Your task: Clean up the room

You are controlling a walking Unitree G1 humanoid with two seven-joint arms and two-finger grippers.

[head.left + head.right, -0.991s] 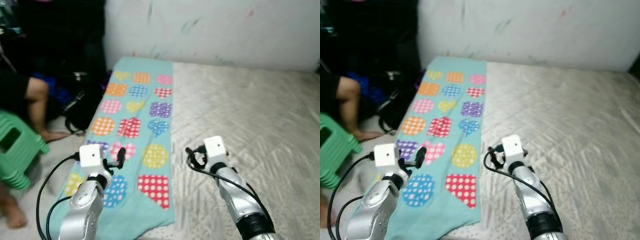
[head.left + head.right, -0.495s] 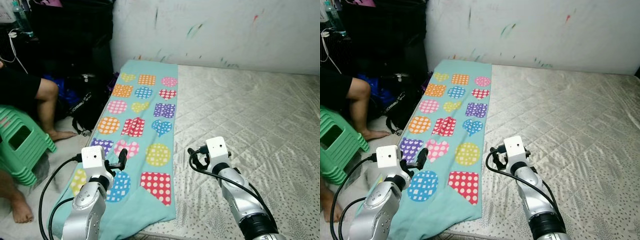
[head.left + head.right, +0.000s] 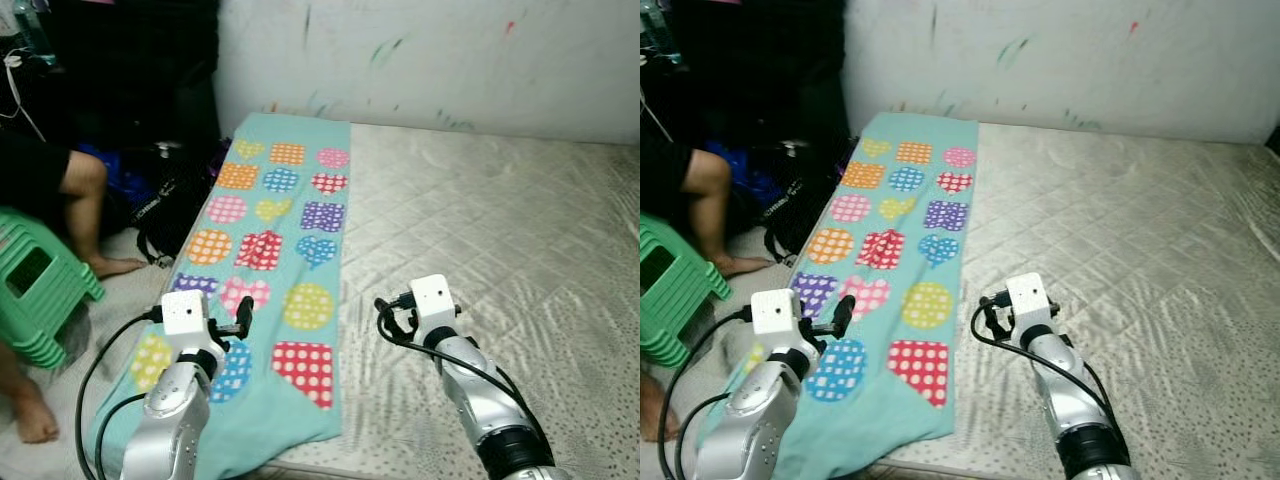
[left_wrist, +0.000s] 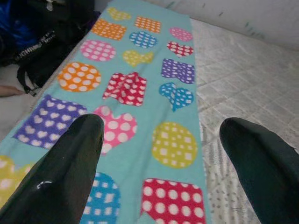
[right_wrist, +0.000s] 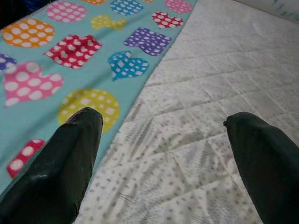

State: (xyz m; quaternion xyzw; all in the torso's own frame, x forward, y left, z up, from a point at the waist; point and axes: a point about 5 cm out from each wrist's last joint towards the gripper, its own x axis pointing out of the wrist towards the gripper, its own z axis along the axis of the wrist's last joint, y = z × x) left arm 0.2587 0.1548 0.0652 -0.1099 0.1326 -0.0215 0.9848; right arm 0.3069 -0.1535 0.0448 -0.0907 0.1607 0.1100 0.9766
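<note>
A turquoise blanket (image 3: 280, 230) printed with colourful dotted hearts, circles and squares lies flat along the left edge of a grey quilted mattress (image 3: 490, 220). Its near end hangs over the mattress corner. My left gripper (image 4: 161, 123) is open and hovers above the near part of the blanket, holding nothing. My right gripper (image 5: 162, 116) is open too. It hangs over the bare mattress just right of the blanket's long edge, and it is also empty. Both arms reach forward at about the same height.
A person sits at the left with a bare leg (image 3: 82, 195) and a foot (image 3: 35, 420) on the floor. A green plastic stool (image 3: 35, 295) and a black bag (image 3: 160, 205) are beside them. A white wall with paint marks (image 3: 450, 60) closes the far side.
The whole picture has shifted a little, so the camera has moved. Both grippers hold the same open pose over the blanket and the mattress. The blanket lies as before.
</note>
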